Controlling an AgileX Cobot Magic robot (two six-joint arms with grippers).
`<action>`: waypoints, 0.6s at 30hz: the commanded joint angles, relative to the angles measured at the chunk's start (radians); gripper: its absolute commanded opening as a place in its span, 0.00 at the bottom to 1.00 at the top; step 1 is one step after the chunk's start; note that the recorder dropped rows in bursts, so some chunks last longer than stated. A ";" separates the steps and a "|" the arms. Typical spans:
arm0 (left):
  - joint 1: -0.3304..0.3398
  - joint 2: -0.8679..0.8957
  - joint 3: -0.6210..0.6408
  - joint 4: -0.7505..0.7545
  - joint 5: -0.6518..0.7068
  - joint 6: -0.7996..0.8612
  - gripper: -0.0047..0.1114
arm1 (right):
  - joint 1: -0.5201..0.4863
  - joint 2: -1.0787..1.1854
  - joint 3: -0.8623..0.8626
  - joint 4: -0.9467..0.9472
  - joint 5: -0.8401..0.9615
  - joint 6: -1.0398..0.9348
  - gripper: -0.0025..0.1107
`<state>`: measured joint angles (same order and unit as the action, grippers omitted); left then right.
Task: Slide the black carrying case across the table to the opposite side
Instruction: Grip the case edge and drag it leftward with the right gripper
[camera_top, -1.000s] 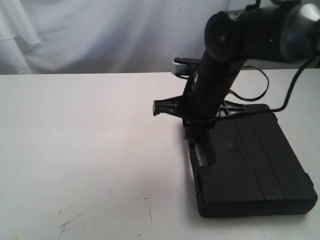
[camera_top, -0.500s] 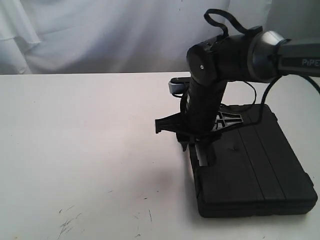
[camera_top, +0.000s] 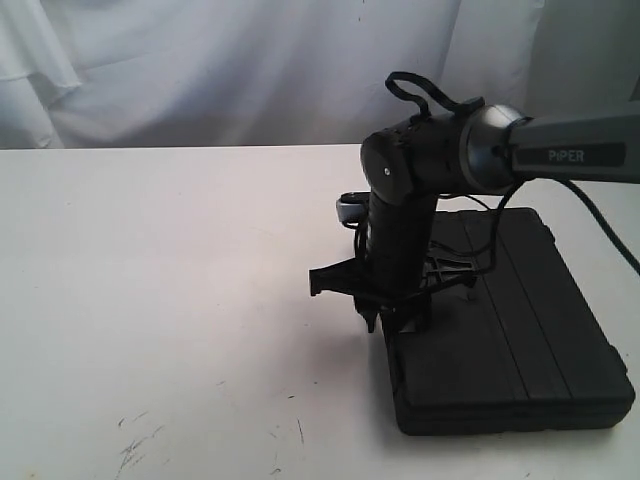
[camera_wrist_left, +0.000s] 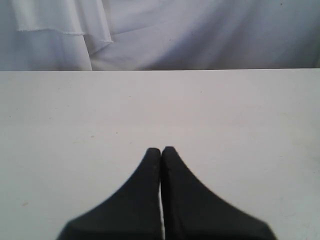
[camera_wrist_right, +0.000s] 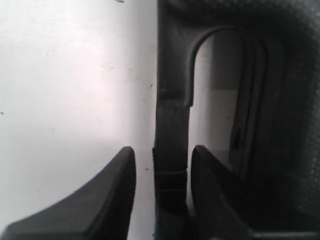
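Nearest the exterior camera, faint dark scuffs (camera_top: 135, 445) mark the white table (camera_top: 150, 300), a wide, flat, smooth-looking top. Just beyond them, at the near right of the table, the black carrying case (camera_top: 510, 330) lies flat. It is a rectangular shell of moulded plastic with ribs running along its upper face and, in the right wrist view, a fine pebbled grain.

It looks rigid and moderately heavy, so it should slide as 1 piece without flexing, though an off-centre pull may swing it round. The natural hold is its moulded handle (camera_wrist_right: 172, 125), a stiff loop on the edge facing the open table.

The right gripper (camera_top: 392, 318) points down there, its 2 fingers apart and straddling the handle bar, 1 outside over the table and 1 inside the loop. A strip of white shows beside the outer finger, so the jaws are not clamped.

The left gripper (camera_wrist_left: 161, 152) is pressed together, empty, over bare table. Farthest back hangs a creased white cloth (camera_top: 200, 70).
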<state>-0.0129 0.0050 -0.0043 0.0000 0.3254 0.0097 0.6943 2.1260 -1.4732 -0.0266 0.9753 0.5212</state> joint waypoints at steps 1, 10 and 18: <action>0.003 -0.005 0.004 -0.013 -0.010 -0.001 0.04 | 0.000 -0.001 0.000 0.016 -0.025 0.001 0.14; 0.003 -0.005 0.004 -0.013 -0.010 0.001 0.04 | 0.020 -0.001 -0.002 0.061 -0.048 0.018 0.02; 0.003 -0.005 0.004 -0.013 -0.010 -0.001 0.04 | 0.063 0.018 -0.051 0.073 -0.099 0.060 0.02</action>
<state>-0.0129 0.0050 -0.0043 0.0000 0.3254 0.0097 0.7418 2.1368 -1.4875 0.0055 0.9085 0.5679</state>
